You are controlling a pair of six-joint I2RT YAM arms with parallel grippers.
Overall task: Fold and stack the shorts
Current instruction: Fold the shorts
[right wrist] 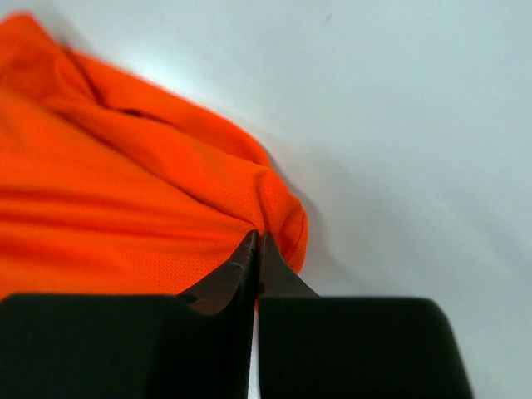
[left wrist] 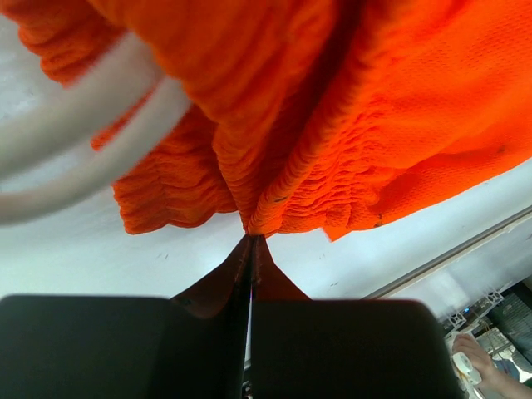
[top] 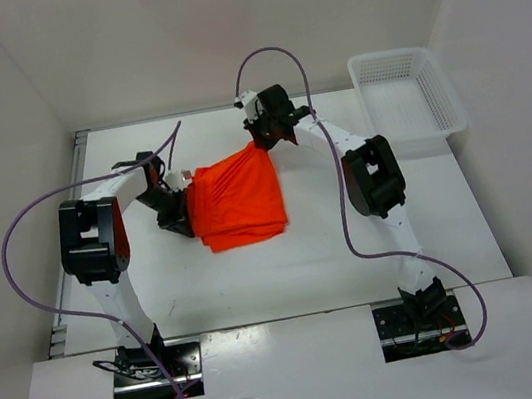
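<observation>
The bright orange-red shorts [top: 238, 202] lie bunched on the white table in the top view, stretched between both arms. My left gripper [top: 180, 195] is at their left edge, shut on the gathered waistband; in the left wrist view the gripper [left wrist: 251, 237] pinches the ruffled shorts [left wrist: 332, 125] at its tips. My right gripper [top: 259, 143] is at the upper right corner of the cloth, which rises to a peak there. In the right wrist view the gripper [right wrist: 257, 238] is shut on a fold of the shorts [right wrist: 125, 216] near their edge.
A white mesh basket [top: 407, 92] stands at the back right of the table. White walls enclose the table [top: 374, 243] at the back and sides. Purple cables loop above both arms.
</observation>
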